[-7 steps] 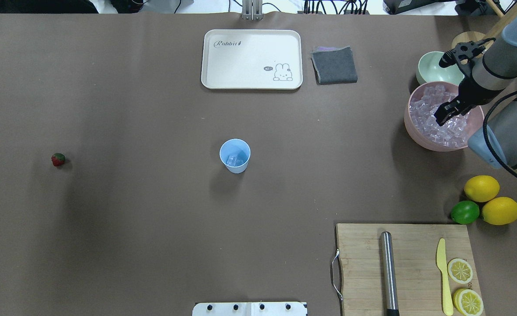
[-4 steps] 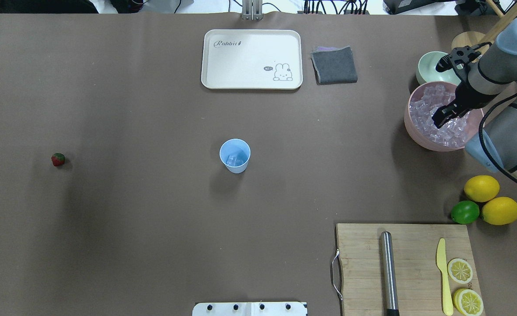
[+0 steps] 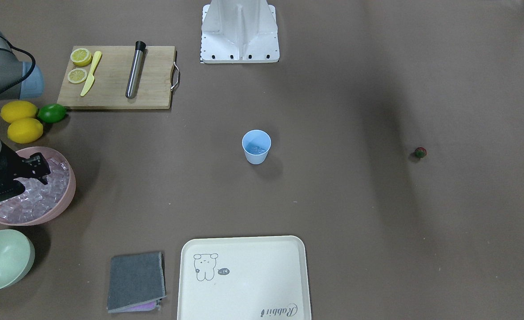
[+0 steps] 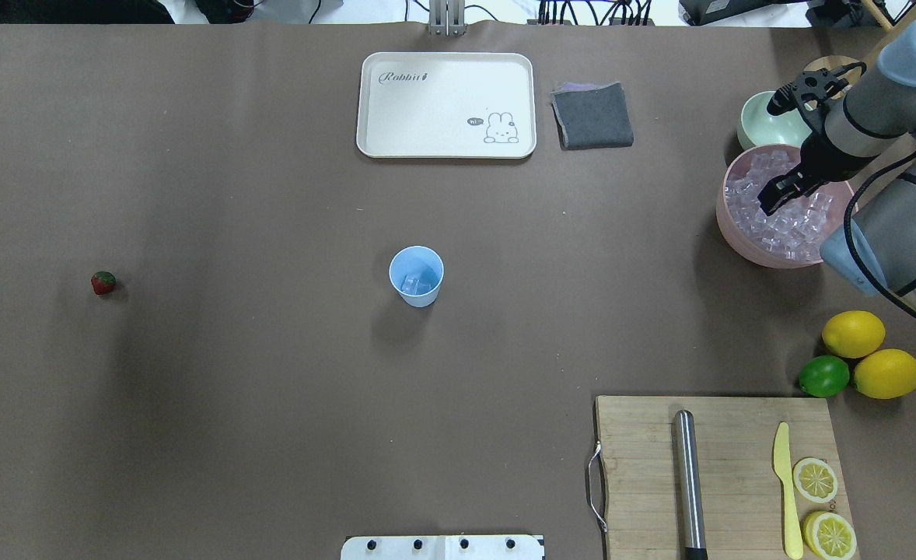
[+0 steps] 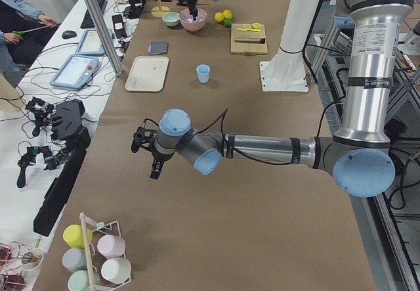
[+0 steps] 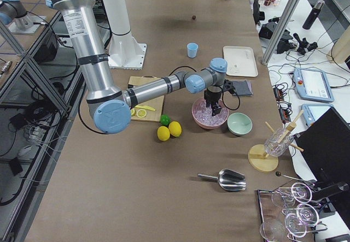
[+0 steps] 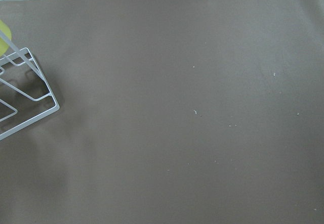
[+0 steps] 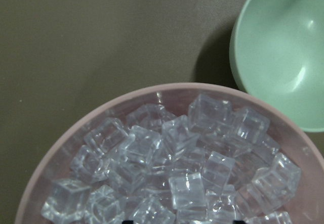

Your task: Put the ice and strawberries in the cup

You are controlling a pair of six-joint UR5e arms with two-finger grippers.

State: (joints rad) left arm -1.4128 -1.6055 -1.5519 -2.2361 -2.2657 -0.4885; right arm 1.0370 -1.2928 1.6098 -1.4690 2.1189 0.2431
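The light blue cup (image 4: 416,276) stands upright mid-table, with a few ice cubes in its bottom. A pile of clear ice (image 4: 792,229) fills the pink bowl (image 4: 738,241) at the right. My right gripper (image 4: 770,204) hangs over that ice, fingers pointing down and apparently open; the right wrist view shows the cubes (image 8: 177,183) close below, with nothing held. One small red strawberry (image 4: 103,282) lies alone far to the left. My left gripper (image 5: 154,153) hovers above bare table beyond the strawberry; it is wide open.
A pale green bowl (image 4: 765,120) touches the pink bowl's far side. A white tray (image 4: 446,105) and grey cloth (image 4: 592,115) lie at the back. Two lemons (image 4: 870,354), a lime (image 4: 823,376) and a cutting board (image 4: 714,474) sit front right. A wire cup rack (image 5: 92,258) stands near the left arm.
My right gripper has shifted slightly toward the far-left part of the ice bowl, still above the cubes. The cup and strawberry have not moved.
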